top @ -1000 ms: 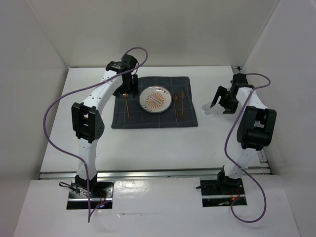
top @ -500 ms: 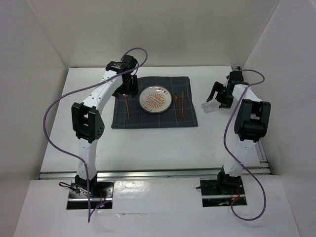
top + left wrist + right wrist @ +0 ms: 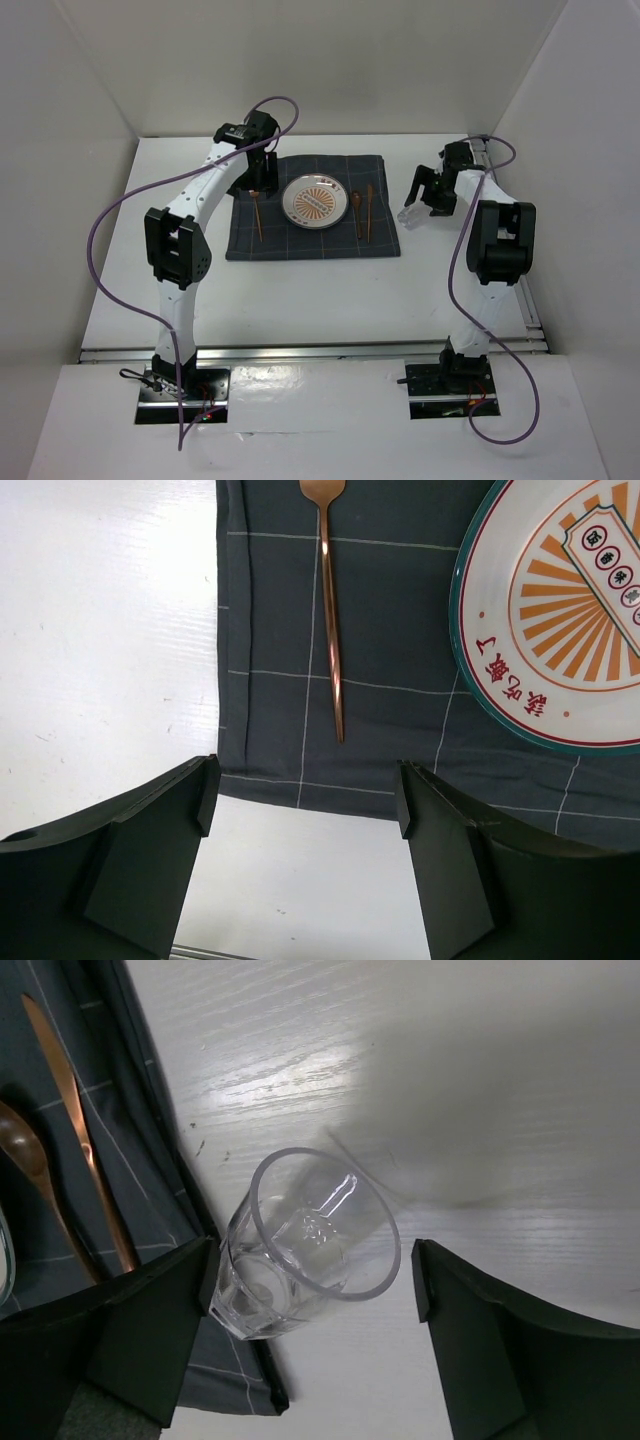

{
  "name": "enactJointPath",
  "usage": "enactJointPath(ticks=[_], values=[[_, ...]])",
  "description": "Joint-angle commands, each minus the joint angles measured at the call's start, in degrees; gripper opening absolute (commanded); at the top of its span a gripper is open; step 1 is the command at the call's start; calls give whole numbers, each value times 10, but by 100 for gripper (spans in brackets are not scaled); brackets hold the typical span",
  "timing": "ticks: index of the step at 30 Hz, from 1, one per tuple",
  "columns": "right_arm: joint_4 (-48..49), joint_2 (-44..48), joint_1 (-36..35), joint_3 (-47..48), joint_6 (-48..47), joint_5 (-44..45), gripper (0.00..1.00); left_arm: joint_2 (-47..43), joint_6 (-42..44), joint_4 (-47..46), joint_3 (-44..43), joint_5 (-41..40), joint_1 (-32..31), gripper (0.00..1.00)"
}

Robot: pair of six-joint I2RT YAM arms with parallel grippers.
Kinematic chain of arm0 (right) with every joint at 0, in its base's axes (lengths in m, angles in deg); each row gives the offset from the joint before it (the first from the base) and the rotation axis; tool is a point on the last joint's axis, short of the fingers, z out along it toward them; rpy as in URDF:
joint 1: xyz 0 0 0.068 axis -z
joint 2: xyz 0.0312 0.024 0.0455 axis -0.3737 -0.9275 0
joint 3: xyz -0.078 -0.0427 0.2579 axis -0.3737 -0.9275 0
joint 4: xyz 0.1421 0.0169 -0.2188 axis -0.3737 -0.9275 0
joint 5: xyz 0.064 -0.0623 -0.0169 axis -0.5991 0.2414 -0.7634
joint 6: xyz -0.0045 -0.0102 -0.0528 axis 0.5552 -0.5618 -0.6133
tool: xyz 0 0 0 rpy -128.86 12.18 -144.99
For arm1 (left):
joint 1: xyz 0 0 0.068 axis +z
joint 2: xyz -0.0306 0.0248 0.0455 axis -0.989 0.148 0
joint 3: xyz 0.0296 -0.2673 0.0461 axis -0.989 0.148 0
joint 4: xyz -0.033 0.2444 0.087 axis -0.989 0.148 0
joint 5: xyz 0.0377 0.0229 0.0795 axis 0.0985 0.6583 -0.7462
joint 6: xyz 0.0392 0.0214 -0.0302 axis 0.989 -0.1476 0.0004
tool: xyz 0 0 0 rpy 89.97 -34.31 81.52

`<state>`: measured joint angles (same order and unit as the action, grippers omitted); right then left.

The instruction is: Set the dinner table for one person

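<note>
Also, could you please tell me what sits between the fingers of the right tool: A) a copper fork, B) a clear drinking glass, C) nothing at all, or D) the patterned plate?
B: in the right wrist view, a clear drinking glass sits between the fingers of the right tool.

The plate (image 3: pixel 560 610) runs off the upper right of the left wrist frame. The fork (image 3: pixel 330 620) loses its tines at the top edge, where the checked mat (image 3: pixel 400 730) is also cropped. In the right wrist view, the knife (image 3: pixel 72 1110) and spoon (image 3: pixel 25 1140) vanish behind the dark finger at lower left. It is unclear whether the right pincer (image 3: pixel 312 1260) touches the glass (image 3: pixel 310 1245). From above, the glass is a faint smear and the left pincer (image 3: pixel 258 188) covers the fork's head.
</note>
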<state>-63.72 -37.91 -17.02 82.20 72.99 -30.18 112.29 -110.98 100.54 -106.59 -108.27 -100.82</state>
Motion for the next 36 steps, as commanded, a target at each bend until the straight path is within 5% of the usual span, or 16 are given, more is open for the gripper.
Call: enactJointPath(ticks=[1, 3, 17, 27, 36], values=[[17, 17, -2, 13, -13, 28, 92, -11, 10, 7, -21, -11, -3, 88], [7, 11, -2, 32, -19, 36, 100, -11, 10, 7, -16, -11, -3, 88], [-11, -30, -24, 107, -44, 22, 99, -11, 10, 2, -5, -11, -3, 88], [-27, -19, -41, 71, -56, -1, 71, -17, 10, 2, -5, -11, -3, 88], [-44, 51, -41, 6, -51, -1, 58, -17, 10, 2, -5, -6, -3, 88]])
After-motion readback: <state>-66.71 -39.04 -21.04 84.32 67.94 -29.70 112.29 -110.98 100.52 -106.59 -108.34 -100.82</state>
